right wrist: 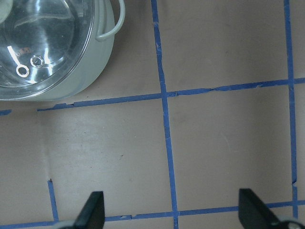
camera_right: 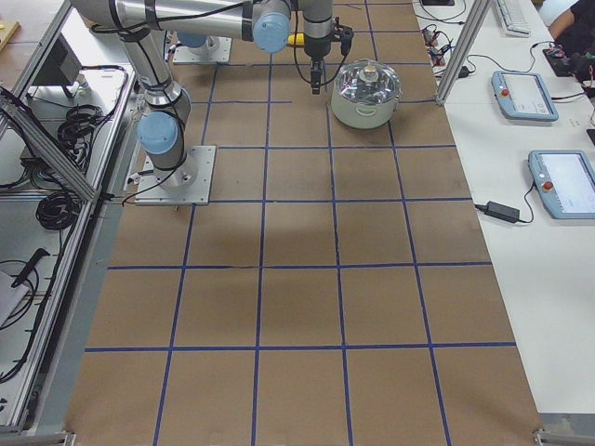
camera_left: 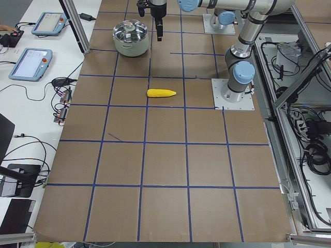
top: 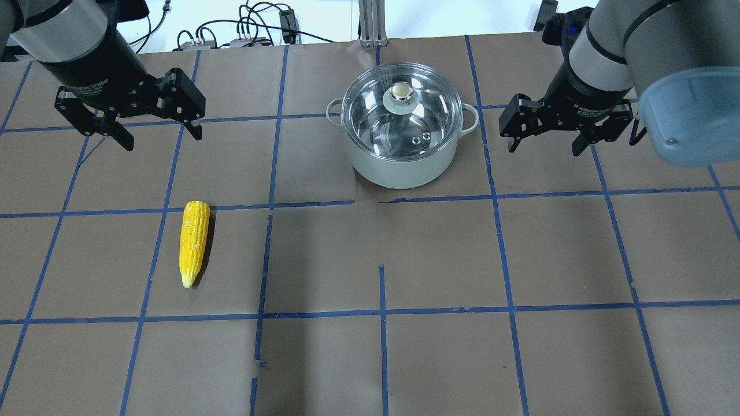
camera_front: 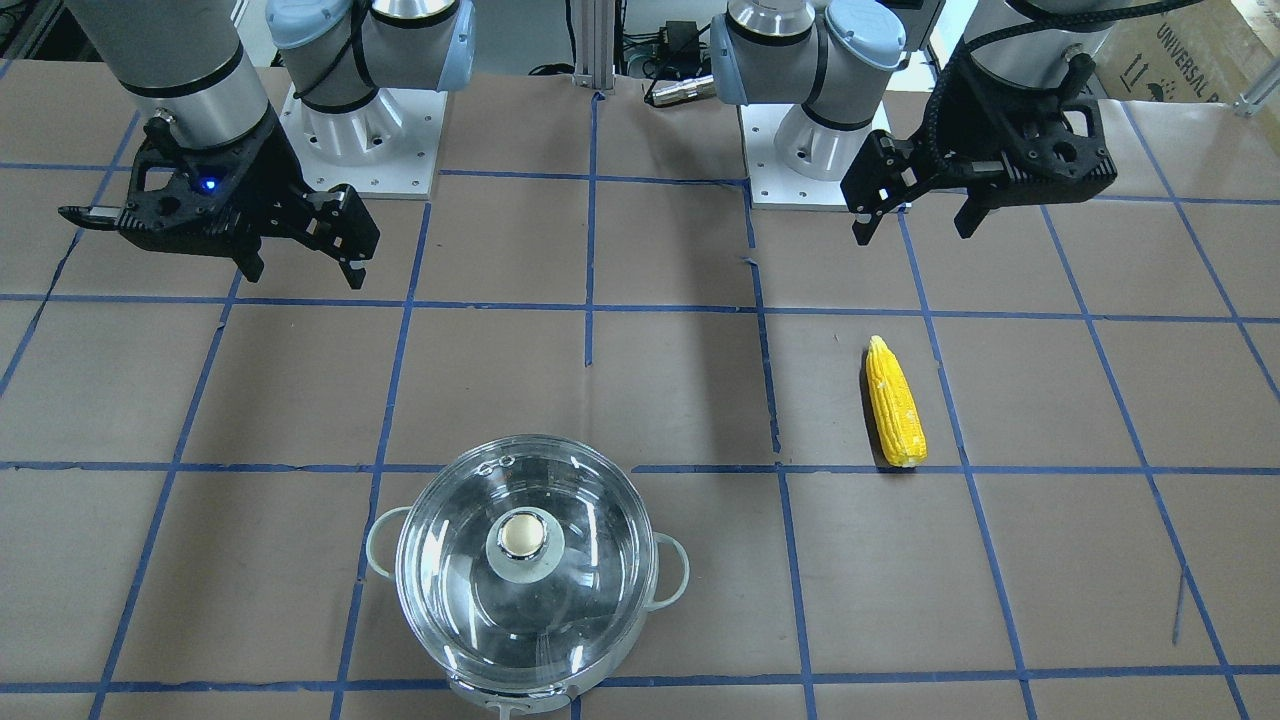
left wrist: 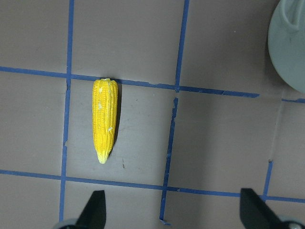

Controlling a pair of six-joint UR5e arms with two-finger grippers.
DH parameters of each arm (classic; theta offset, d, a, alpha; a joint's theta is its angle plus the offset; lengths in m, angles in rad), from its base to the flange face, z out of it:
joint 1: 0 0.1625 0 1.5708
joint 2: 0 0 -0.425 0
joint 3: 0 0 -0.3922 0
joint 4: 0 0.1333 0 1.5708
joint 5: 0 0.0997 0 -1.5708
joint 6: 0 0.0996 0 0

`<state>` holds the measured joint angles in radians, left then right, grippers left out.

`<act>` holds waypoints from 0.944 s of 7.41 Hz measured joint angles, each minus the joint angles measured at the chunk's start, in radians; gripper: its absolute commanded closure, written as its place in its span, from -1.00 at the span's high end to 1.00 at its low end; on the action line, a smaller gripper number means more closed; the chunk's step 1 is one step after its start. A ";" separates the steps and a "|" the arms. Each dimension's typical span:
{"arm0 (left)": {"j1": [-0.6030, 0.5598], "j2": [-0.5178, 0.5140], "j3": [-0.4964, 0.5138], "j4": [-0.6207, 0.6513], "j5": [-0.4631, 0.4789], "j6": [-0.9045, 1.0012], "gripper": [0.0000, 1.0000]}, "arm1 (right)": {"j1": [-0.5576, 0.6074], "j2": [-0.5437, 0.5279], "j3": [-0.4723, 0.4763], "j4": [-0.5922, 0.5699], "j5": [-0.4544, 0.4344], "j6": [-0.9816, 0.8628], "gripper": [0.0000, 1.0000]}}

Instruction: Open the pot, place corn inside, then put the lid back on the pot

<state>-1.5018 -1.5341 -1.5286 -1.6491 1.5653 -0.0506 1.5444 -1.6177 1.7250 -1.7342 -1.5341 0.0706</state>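
The steel pot (top: pixel 399 167) stands at the far middle of the table with the clear glass lid (top: pixel 373 115) on it, knob up. In the front view the lid (camera_front: pixel 460 570) covers the pot (camera_front: pixel 676 570). The yellow corn (top: pixel 193 242) lies on the table at the left, tip toward the robot; it also shows in the front view (camera_front: pixel 895 405) and the left wrist view (left wrist: pixel 105 119). My left gripper (top: pixel 163 140) hovers open and empty high above the corn. My right gripper (top: pixel 544 149) hovers open and empty just right of the pot (right wrist: pixel 102 52).
The table is brown paper with a blue tape grid. The two arm base plates (camera_front: pixel 365 150) (camera_front: pixel 800 170) are bolted at the robot's edge. Teach pendants (camera_left: pixel 31 62) and cables lie on the side bench beyond the table's far edge.
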 measured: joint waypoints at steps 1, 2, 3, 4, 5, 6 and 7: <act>0.000 -0.001 0.003 0.000 0.001 0.000 1.00 | 0.000 -0.001 0.001 0.001 0.000 0.000 1.00; 0.000 -0.005 0.010 -0.001 0.003 0.000 1.00 | 0.000 0.000 0.002 0.001 0.000 0.000 1.00; 0.000 -0.010 0.018 -0.002 0.004 0.000 1.00 | 0.001 0.001 0.002 0.001 0.003 0.001 1.00; 0.000 -0.013 0.020 -0.003 0.002 0.000 1.00 | 0.001 0.002 0.003 -0.001 0.007 0.002 1.00; 0.000 -0.010 0.016 -0.003 -0.002 0.000 1.00 | 0.001 0.003 0.003 -0.002 0.007 0.002 1.00; 0.000 -0.002 0.007 -0.004 -0.003 0.000 1.00 | 0.002 0.003 0.003 -0.002 0.006 0.002 1.00; 0.000 0.002 0.001 -0.005 -0.004 0.001 1.00 | 0.002 0.004 0.003 -0.002 0.008 0.001 1.00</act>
<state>-1.5018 -1.5321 -1.5278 -1.6537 1.5618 -0.0497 1.5462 -1.6142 1.7280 -1.7364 -1.5263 0.0716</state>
